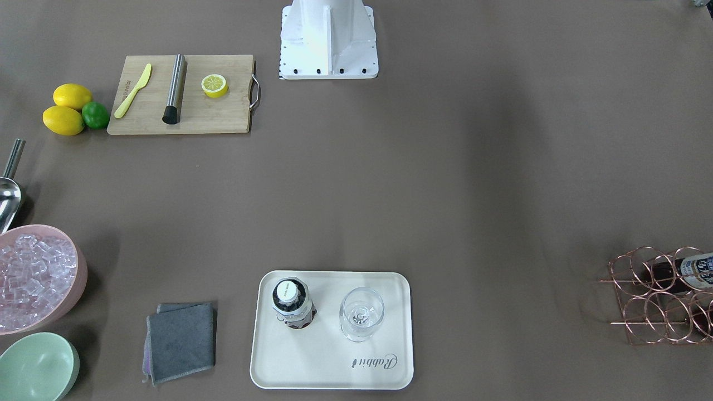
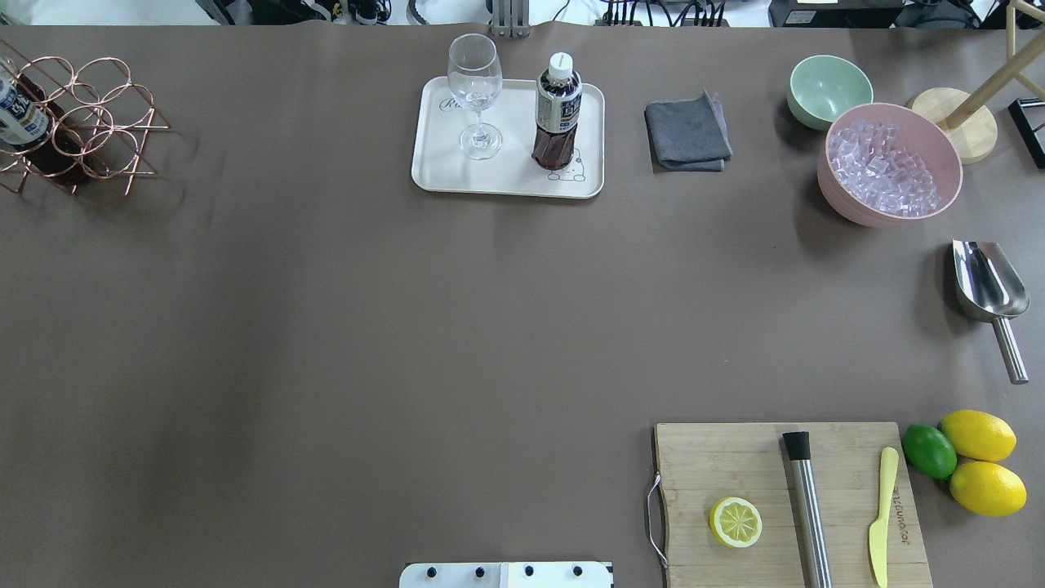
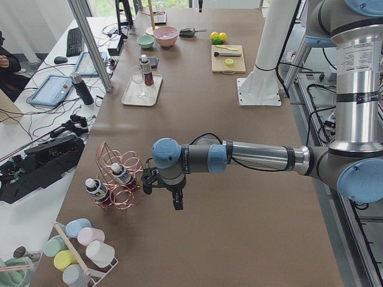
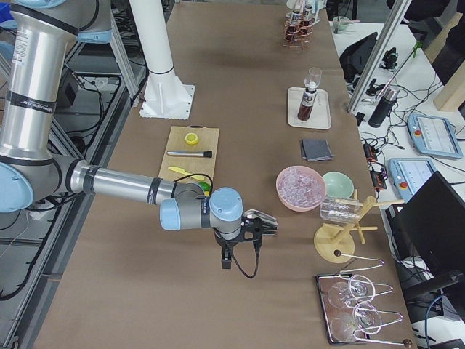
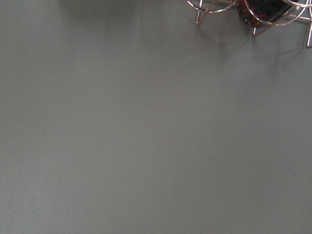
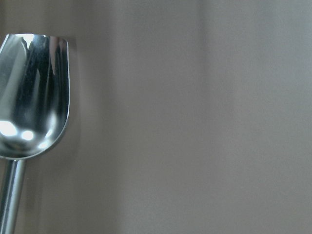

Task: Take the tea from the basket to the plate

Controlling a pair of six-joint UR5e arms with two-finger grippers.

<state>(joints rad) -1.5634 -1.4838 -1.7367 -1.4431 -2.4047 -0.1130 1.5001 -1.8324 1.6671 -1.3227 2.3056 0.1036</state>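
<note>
One tea bottle stands upright on the cream plate beside a wine glass. The copper wire basket sits at the table's far left corner with more tea in it; the exterior left view shows two bottles there. My left gripper hangs over the table close beside the basket; I cannot tell whether it is open or shut. My right gripper hovers near the metal scoop, state also unclear. No fingers show in either wrist view.
A cutting board carries a lemon half, a steel muddler and a yellow knife; two lemons and a lime lie beside it. A pink ice bowl, green bowl, grey cloth and scoop line the right side.
</note>
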